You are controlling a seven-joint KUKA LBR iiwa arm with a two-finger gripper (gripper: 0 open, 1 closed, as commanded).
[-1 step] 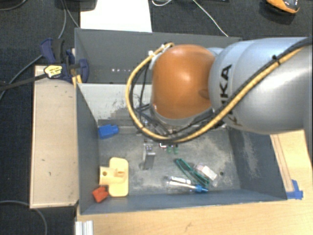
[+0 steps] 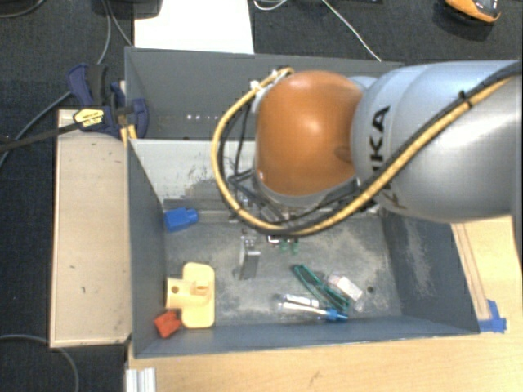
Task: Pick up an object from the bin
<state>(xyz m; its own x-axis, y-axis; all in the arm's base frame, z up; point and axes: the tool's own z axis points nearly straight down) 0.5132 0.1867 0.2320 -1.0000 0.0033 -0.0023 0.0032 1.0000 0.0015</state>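
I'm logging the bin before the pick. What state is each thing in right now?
Gripper: low over the middle of the bin.
Blue cap: on its side near the left wall, alone.
Yellow block: flat, near left corner.
Red piece: close against the yellow block.
Green tool: lying heaped with a clear pen and a white tag.

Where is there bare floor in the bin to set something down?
Bare floor lies between the blue piece and the yellow block, and along the right wall beyond the pen cluster. The front left corner is crowded: yellow block and red piece side by side.
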